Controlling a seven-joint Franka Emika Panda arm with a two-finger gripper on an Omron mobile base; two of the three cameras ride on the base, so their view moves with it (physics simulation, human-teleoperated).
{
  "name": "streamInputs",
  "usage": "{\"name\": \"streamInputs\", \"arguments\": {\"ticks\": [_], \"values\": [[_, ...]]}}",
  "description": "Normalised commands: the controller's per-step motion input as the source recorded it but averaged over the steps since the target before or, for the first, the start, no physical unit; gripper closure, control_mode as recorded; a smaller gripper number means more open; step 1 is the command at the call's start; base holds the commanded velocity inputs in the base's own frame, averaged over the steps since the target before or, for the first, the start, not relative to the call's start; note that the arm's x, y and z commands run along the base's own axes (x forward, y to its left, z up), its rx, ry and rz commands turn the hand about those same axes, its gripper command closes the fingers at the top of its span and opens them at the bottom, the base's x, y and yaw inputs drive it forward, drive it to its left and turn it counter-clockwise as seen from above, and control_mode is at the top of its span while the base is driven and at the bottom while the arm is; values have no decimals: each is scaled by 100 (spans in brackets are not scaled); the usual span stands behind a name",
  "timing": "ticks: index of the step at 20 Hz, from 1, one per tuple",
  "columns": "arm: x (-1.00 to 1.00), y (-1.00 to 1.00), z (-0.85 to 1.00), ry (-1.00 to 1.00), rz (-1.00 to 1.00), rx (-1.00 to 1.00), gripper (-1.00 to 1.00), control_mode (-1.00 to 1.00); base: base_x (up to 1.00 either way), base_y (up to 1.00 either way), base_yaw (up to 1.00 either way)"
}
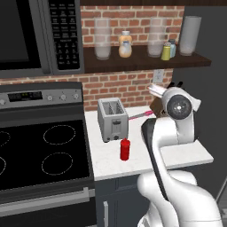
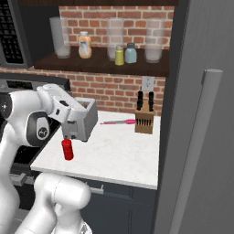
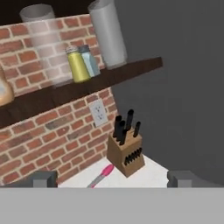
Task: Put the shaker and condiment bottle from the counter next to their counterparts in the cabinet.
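With the shaker [image 1: 166, 52] already on the cabinet [image 1: 146, 63] shelf touching the blue shaker [image 1: 172, 48], the empty gripper [image 3: 111, 178] stood wide open, so it should drop squarely over the red bottle [image 1: 125, 149] near the desk's [image 1: 186, 153] front edge before closing.

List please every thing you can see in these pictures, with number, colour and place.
shaker: 1, yellow-green, on shelf, beside blue shaker
blue shaker: 1, pale blue, shelf
orange bottle: 1, white cap, shelf
glass jars: 3, clear, shelf
red bottle: 1, on counter before toaster
toaster: 1, grey, counter
knife block: 1, wooden, counter
pink tool: 1, counter
microwave: 1, black, above stove
stove: 1, black
hand: 1, open, empty
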Motion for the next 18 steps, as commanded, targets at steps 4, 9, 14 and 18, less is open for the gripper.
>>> {"name": "streamInputs", "arguments": {"ticks": [4, 9, 14, 18], "values": [[-49, 51, -65, 0, -15, -1, -100, -100, 0, 0, 0], [-48, 44, -28, 0, -20, 0, -100, -100, 0, 0, 0], [-32, 44, -26, 4, -19, -1, -100, -100, 0, 0, 0], [-2, 41, -82, 16, -1, -12, -100, -100, 0, 0, 0]]}}
